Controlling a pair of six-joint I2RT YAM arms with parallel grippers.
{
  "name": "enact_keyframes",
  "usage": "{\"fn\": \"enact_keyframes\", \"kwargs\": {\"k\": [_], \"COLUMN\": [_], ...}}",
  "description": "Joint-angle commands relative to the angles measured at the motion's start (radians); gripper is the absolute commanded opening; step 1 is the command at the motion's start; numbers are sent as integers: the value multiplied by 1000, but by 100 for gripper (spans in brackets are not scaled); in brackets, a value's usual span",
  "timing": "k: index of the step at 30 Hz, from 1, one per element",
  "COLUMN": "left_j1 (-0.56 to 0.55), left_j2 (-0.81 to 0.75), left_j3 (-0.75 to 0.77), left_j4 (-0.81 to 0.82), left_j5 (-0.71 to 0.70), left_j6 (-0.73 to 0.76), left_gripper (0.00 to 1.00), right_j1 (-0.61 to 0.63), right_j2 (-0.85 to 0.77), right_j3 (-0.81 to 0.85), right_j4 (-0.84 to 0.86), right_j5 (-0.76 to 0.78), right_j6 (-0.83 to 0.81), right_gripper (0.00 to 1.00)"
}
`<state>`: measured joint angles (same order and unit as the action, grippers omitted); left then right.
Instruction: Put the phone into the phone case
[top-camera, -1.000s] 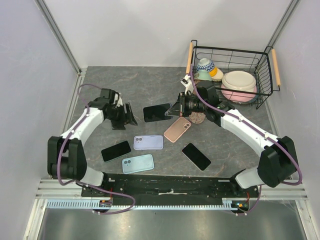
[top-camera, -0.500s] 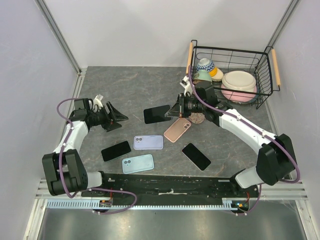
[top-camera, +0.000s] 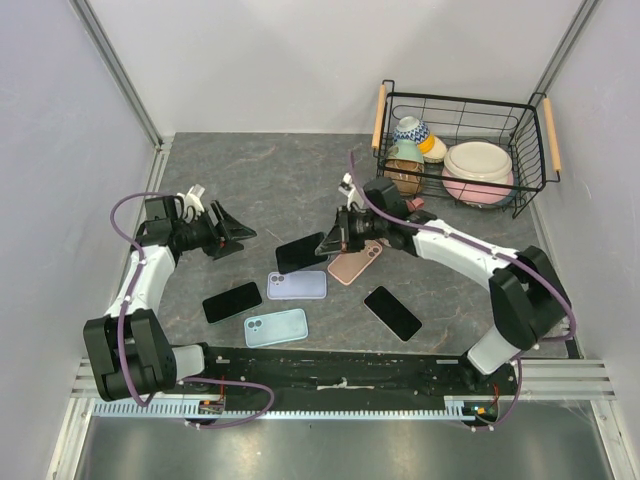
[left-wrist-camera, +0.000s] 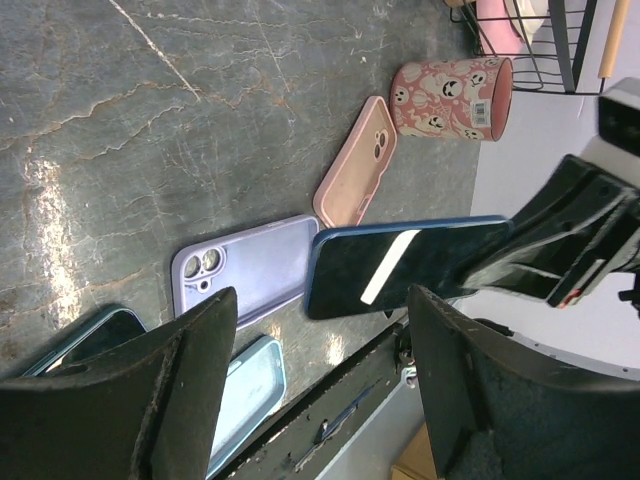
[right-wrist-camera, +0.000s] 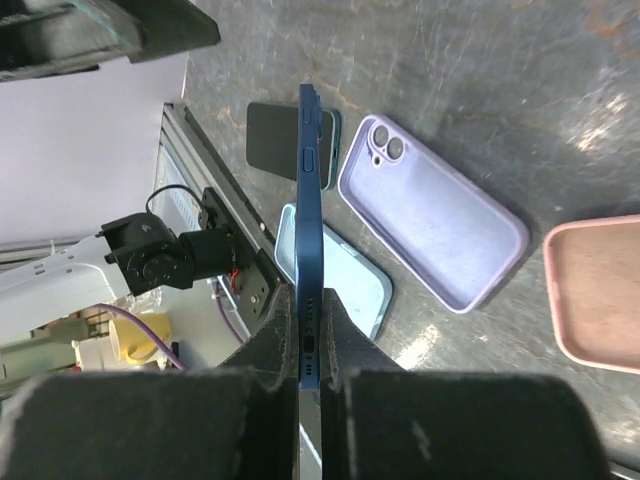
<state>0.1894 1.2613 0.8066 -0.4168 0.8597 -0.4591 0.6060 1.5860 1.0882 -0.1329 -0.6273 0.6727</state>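
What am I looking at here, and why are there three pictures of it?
Two robot arms are bolted to the near edge of a table. The wide picture is taken from above and behind them. The other two come from a small camera on each wrist, so each shows its own dark fingers at the bottom.

On the table lie three empty phone cases: a lilac case, a light blue case and a pink case. There are also two black phones. A wire basket of bowls stands at the far right.

The right pincer is shut on a blue phone, near the lilac case. The job is to fit the phone into a case. The left pincer is open and holds nothing.
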Motion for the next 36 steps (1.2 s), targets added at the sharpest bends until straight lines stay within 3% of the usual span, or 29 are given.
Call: {"fn": "enact_keyframes", "kwargs": {"k": [1, 10, 36], "left_j1": [1, 1, 1], "left_j2": [-36, -57, -88], "left_j3": [-1, -29, -50], "left_j4": [4, 4, 3], "left_j5": [19, 19, 16], "left_j6": [11, 16, 28], "left_gripper": [75, 75, 75], "right_j1": [44, 78, 107], "right_j2": [52, 146, 206], "right_j3": [-17, -82, -240], "right_j4": [125, 302, 484], "right_j5": [-11, -5, 69], "right_j6": [91, 205, 352], "right_gripper": [0, 0, 0]}}
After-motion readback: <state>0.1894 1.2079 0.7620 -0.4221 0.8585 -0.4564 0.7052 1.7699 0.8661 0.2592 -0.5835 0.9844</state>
